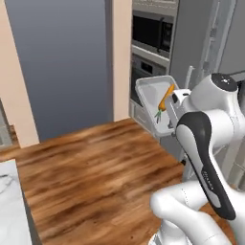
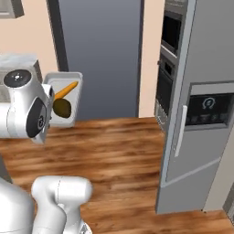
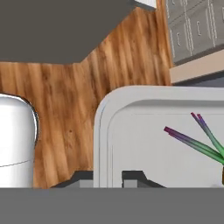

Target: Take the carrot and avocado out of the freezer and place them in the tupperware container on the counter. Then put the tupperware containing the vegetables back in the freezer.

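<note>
Two dark fingertips [image 3: 131, 177] pinched the rim of the tupperware container [image 3: 144, 131], one on each side of its low wall, gripping it fast. Within that tray lay the carrot [image 2: 65, 90], its green leaf tips [image 3: 197, 140] fanned across the pale floor, and just below it the avocado [image 2: 61, 108]. Beneath the tray spread a wooden floor [image 1: 95, 167]. Beyond the tray stood a black oven stack [image 1: 152, 36]. Right of the tray rose the freezer [image 2: 201, 109], its white bar handle [image 2: 181, 130] beside a dark panel [image 2: 209, 109] whose markings could not be read.
</note>
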